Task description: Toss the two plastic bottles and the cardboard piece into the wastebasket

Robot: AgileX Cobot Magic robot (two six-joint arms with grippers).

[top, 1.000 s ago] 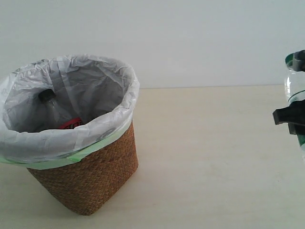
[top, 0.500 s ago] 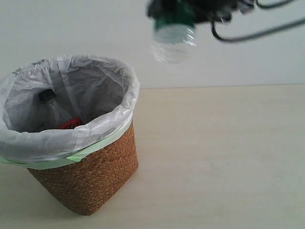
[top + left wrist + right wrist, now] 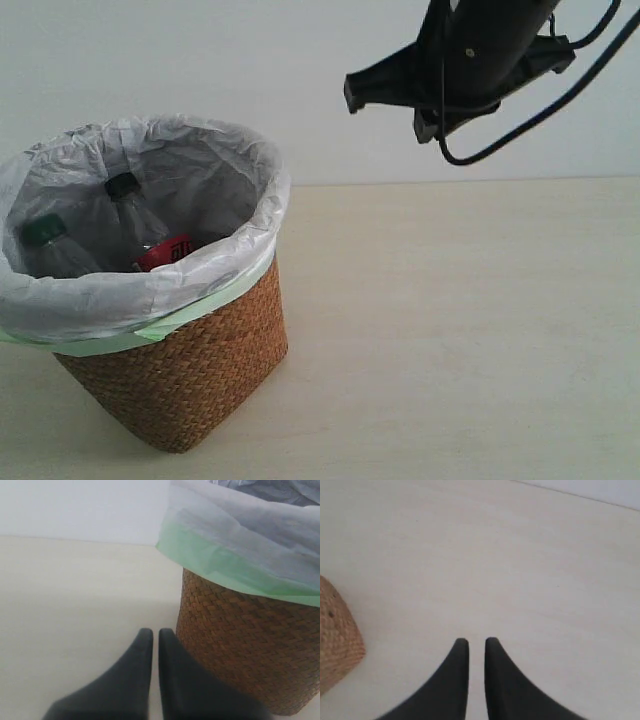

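Bottles first: the green-capped bottle (image 3: 47, 240) now lies inside the wastebasket (image 3: 190, 370). Its cap points up against the liner bag (image 3: 200, 160), below and well to the left of your right gripper (image 3: 476, 641) as the exterior view shows it. Half a second ago it hung in that gripper, in the air above and to the right of the basket rim. A second ago it was out at the right edge of that view.

The black-capped bottle (image 3: 125, 200) is in the basket too, and it has shifted since the drop. Its cap sits higher and further right than before, and its red label (image 3: 165, 252) shows more above the rim.

Your right gripper holds nothing now. Its fingers stand close together with only a thin slit between them, over bare table (image 3: 450, 330). The basket's wicker wall is off to one side and clear of it. In the exterior view the right arm (image 3: 480, 40) sits high, above and to the right of the basket, with its cable (image 3: 560, 100) looping below it.

Your left gripper (image 3: 151, 631) is well above the table, its fingers pressed nearly together on nothing. The woven wall of the basket stands just beside it; you cannot tell from its wrist view whether a finger touches the wicker.
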